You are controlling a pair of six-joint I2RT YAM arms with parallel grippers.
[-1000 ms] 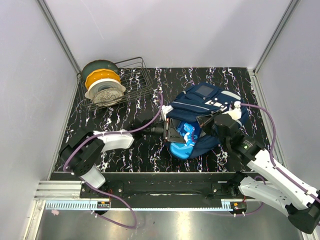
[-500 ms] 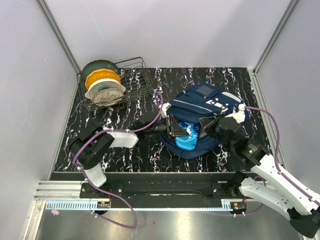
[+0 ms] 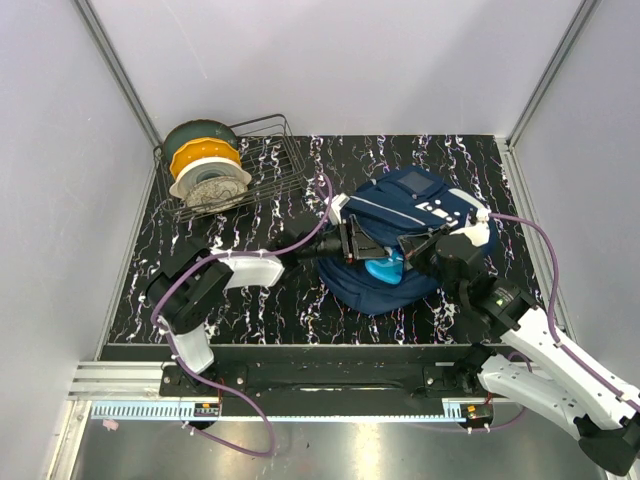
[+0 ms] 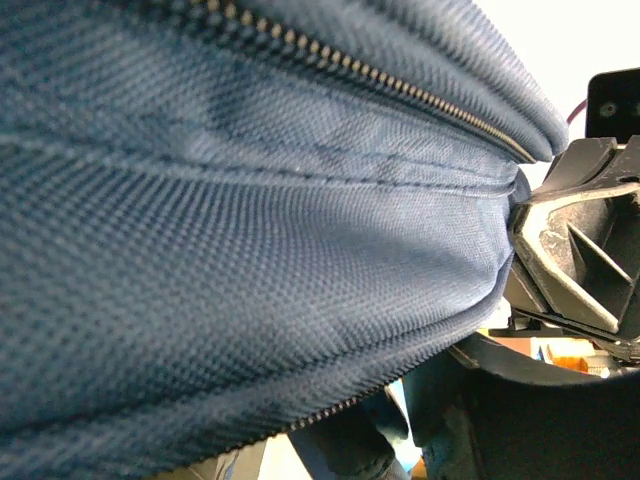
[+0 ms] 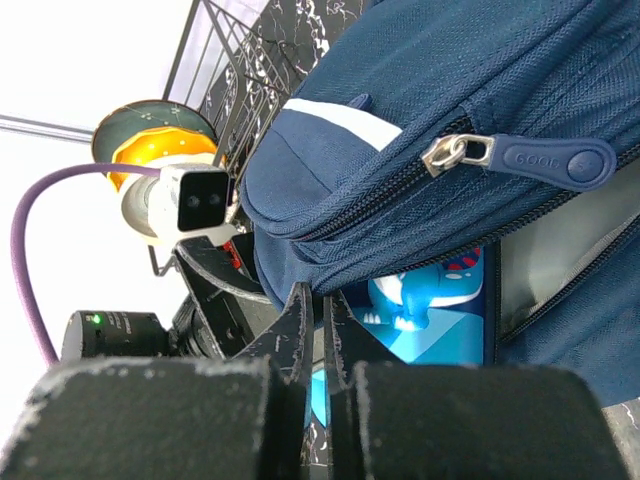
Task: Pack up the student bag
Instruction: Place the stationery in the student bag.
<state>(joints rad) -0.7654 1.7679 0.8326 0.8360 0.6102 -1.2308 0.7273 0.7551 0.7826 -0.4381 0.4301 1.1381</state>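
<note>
Marbled tabletop (image 3: 440, 160), student bag (image 3: 420, 200) now hiding more pencil case (image 3: 385, 268), beyond both jaws, left gripper (image 3: 355, 243) spread wider, right gripper (image 3: 412, 248) pressed together.

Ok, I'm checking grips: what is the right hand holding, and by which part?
The right hand pinches the student bag at the rim of its opening.

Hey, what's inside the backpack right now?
A glossy blue pencil case with a cartoon print shows through the backpack's open zipper. The navy flap covers the rest of the inside, so anything else in there cannot be seen.
</note>
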